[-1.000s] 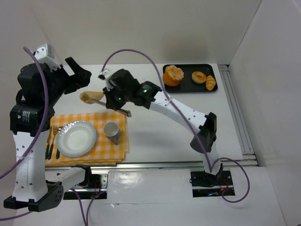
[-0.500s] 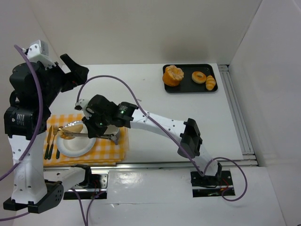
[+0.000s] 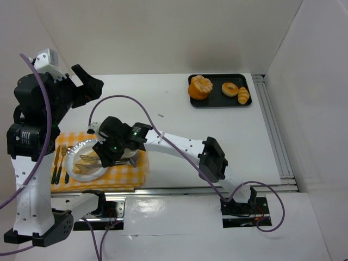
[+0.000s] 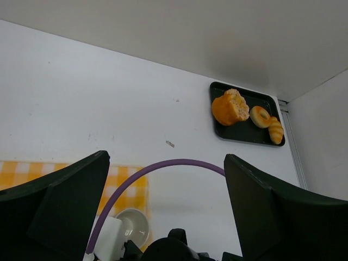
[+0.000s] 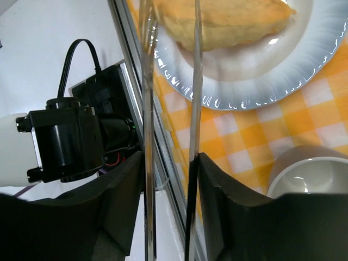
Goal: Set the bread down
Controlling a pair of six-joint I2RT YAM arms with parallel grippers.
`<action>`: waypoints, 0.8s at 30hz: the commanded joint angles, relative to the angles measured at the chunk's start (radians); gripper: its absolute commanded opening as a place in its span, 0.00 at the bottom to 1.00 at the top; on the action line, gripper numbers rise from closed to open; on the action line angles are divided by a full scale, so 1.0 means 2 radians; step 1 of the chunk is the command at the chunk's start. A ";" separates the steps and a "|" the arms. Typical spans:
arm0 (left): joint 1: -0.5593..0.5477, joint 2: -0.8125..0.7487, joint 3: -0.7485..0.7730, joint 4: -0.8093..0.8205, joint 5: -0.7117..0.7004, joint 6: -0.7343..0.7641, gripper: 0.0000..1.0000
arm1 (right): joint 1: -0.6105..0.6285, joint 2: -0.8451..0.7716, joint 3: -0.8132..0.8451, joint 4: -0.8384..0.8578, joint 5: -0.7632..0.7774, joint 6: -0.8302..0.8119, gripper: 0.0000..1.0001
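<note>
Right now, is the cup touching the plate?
Apart. The right wrist view shows a strip of checked cloth lying between the cup and the plate.

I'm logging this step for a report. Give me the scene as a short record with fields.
bread: lying on the plate, with the tongs on both sides of it
plate: on the checked cloth, cup beside it
right gripper: opening on the tongs, reaching over the plate
left gripper: open, empty, raised away from the plate
tray: at the far right, three pastries on it
task state: bread at the plate, being released
</note>
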State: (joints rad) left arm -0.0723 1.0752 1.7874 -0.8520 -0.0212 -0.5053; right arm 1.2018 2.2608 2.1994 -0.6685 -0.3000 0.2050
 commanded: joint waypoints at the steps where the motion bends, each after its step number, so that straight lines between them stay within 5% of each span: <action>1: 0.003 -0.009 -0.001 0.022 -0.002 -0.006 1.00 | -0.007 -0.046 -0.001 0.027 -0.002 -0.001 0.51; 14: 0.003 -0.015 -0.021 0.036 0.003 -0.010 1.00 | -0.044 -0.131 -0.040 0.017 0.056 -0.006 0.55; 18: 0.003 -0.015 -0.021 0.036 -0.002 -0.005 1.00 | -0.101 -0.178 -0.089 -0.006 0.114 -0.006 0.55; 24: 0.003 -0.019 -0.032 0.047 -0.009 0.000 1.00 | -0.292 -0.324 -0.242 0.011 0.198 0.032 0.55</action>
State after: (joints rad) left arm -0.0723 1.0561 1.7405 -0.8238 -0.0322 -0.5045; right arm 0.7593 1.7676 1.7924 -0.6727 -0.0444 0.2249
